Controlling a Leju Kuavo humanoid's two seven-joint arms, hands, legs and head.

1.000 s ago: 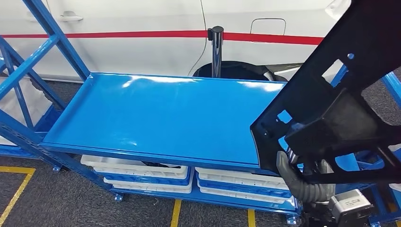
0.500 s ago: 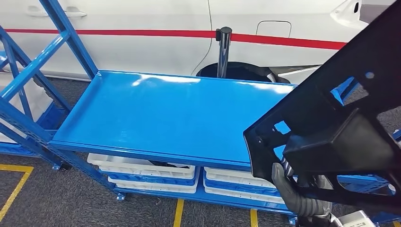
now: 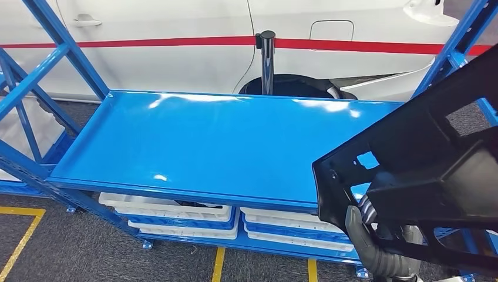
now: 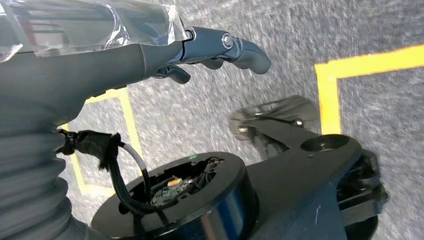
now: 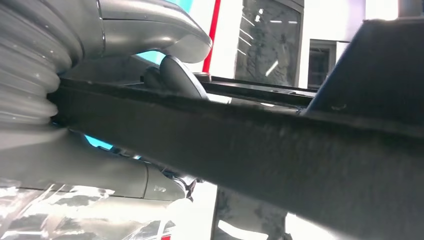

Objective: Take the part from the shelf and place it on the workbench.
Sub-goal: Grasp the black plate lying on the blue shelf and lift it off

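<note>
- The whole head view has shifted between the earlier pictures and now, so the camera has moved with the robot; the blue bench [image 3: 194, 141] sits in much the same place ahead.
- The black plastic part [image 3: 423, 158] now rides lower on the right of the head view than a second ago, its near edge overlapping the bench's right end, tilted and not yet resting on the surface.
- The right hand [image 3: 370, 235] grasps the part from below; in the right wrist view its fingers [image 5: 175, 75] close around the part's dark edge [image 5: 260, 150].
- The left hand [image 4: 150, 55] hangs over the floor, its fingers [image 4: 240, 47] loosely curled, holding nothing.
- Judgement: carrying is nearly finished; lowering the part flat onto the bench remains.
</note>
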